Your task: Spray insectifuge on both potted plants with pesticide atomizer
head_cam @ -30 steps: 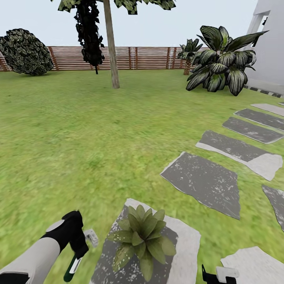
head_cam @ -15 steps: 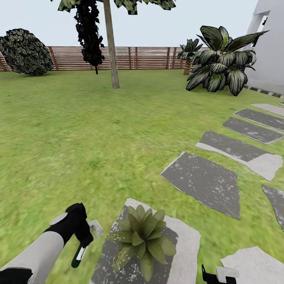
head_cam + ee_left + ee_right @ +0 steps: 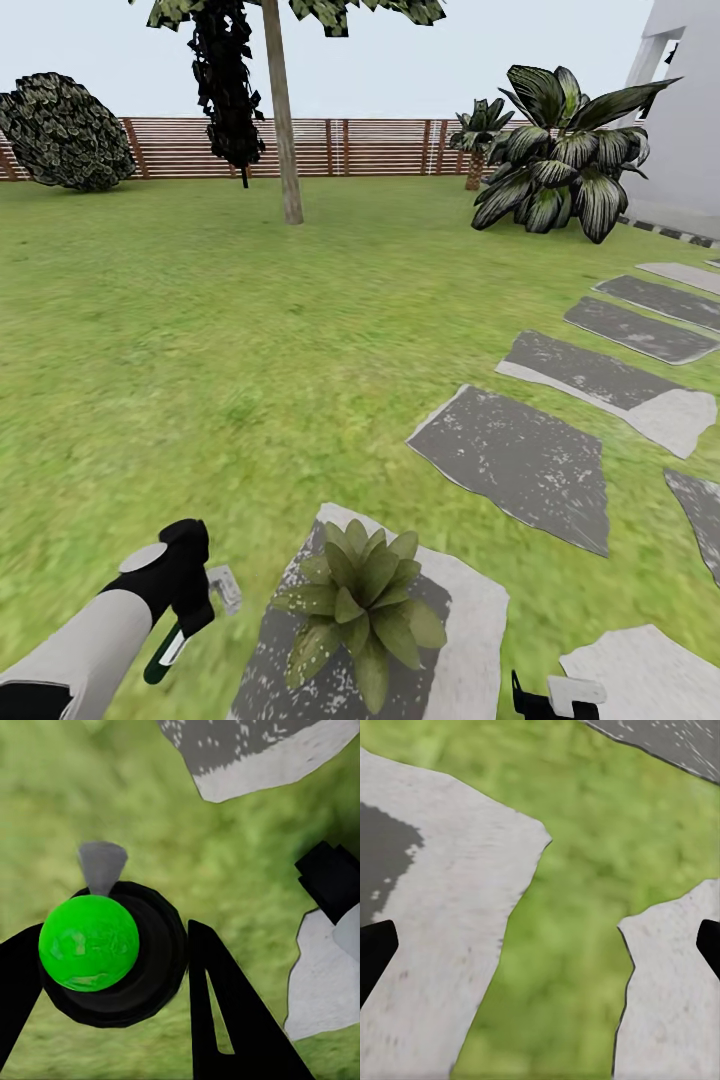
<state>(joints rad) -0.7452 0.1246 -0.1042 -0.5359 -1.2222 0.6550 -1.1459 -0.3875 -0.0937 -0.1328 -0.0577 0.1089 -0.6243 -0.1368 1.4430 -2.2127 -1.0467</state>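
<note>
The left gripper (image 3: pixel 178 600) is clamped on the atomizer (image 3: pixel 185 620), low over the lawn (image 3: pixel 250 330) and just to the left of the potted plant (image 3: pixel 360 600). The little bottle hangs tilted in the black fingers (image 3: pixel 190 575). A whitish piece of the gripper pokes out toward the plant, and the bottle's dark body with a green and white stripe points down toward the grass. In the left wrist view the atomizer (image 3: pixel 105 949) looks like a round black body with a bright green ball on its end and a small grey cone beside it, held between two black fingers (image 3: pixel 225 1012). The plant is a small bunch of wide, pointed green leaves. It stands on a grey stepping stone (image 3: pixel 470 620). A few tiny white specks (image 3: pixel 297 655) dot the lower left leaf. The right gripper (image 3: pixel 555 697) sits at the bottom edge of the head view, low and well to the right of the plant. In the right wrist view its two black fingers (image 3: pixel 375 949) are spread far apart over pale stones and grass, holding nothing. More stones lead off to the right, and a brown fence (image 3: pixel 350 147) runs along the back.
</note>
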